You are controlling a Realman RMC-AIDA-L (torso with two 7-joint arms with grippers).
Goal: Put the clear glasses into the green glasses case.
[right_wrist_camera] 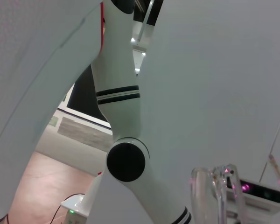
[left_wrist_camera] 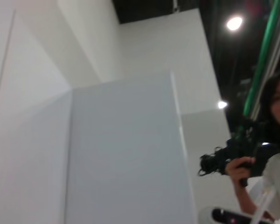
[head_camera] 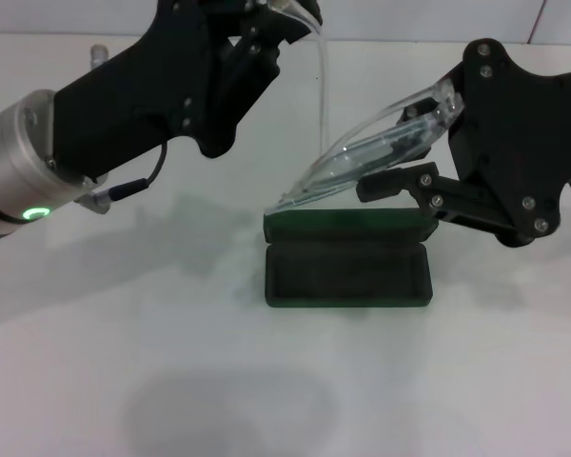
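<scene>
Glasses first: in the head view the clear glasses (head_camera: 362, 162) hang tilted in the air, low end just above the raised lid of the green glasses case (head_camera: 348, 259), which lies open near the middle of the white table (head_camera: 124, 333). The right gripper (head_camera: 436, 114) clamps their upper end; the left gripper (head_camera: 284, 21), at the picture's top edge, holds one temple arm that stands upward. With two grips on thin plastic, a mismatched descent could twist the frame or nudge the case. The left wrist view shows walls, a dark ceiling with lights and a person with a black device. The right wrist view shows a robot arm and clear plastic, seemingly the glasses, at its edge.
</scene>
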